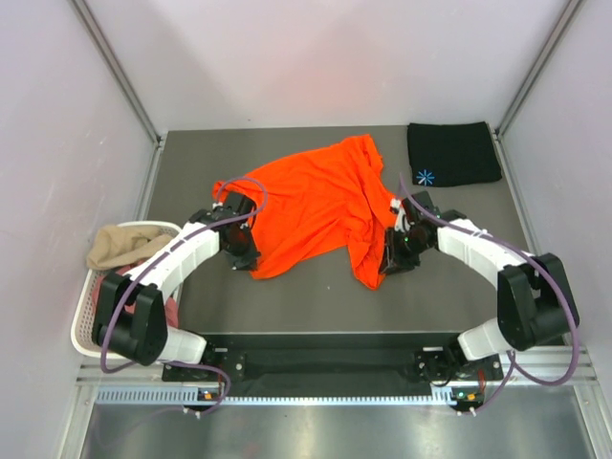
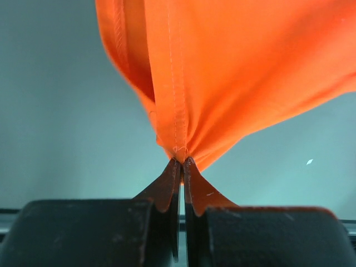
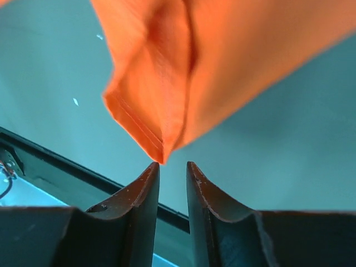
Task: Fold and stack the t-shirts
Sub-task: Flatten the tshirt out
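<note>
**Orange t-shirt (image 1: 316, 206), crumpled across mid-bench (image 1: 287, 296): held at one end only.**
Risk: the right gripper (image 3: 172, 164) could close on nothing or nip only the edge, because the folded shirt corner sits just at one fingertip and not between the narrowly parted jaws. That side would then slip and the fold go crooked. The left gripper (image 2: 182, 161) is clamped on a stitched hem, with cloth fanning away from its tips. Black t-shirt (image 1: 454, 153): folded, far right corner.

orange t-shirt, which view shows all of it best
Top external: the whole crumpled orange t-shirt shows. Left wrist shows only a hem pinched in the left end effector; right wrist, a folded corner above the right end effector.
</note>
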Robot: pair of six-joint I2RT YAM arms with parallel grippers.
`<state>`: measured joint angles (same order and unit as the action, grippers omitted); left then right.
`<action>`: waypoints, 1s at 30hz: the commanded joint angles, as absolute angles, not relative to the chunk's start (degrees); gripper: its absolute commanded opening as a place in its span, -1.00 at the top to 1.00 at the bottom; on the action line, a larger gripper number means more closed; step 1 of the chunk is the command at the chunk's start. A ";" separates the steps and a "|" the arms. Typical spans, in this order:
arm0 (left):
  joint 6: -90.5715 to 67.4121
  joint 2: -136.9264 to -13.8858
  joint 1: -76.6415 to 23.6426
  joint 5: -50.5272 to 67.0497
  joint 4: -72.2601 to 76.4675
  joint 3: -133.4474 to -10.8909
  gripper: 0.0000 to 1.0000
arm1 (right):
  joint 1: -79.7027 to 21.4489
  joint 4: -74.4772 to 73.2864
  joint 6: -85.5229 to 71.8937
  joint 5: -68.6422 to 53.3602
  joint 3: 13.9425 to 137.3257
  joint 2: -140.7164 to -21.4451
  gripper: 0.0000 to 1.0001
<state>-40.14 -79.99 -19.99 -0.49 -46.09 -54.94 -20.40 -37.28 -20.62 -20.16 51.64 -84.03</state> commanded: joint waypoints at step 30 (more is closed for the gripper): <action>-40.78 -80.16 -21.53 -0.97 -48.69 -54.58 1.00 | -25.83 -24.78 -22.59 -25.41 49.83 -90.61 0.36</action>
<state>-40.60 -80.14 -21.17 -0.91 -47.83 -53.45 -23.66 -23.68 -24.93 -28.45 47.35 -90.32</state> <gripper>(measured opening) 0.045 0.317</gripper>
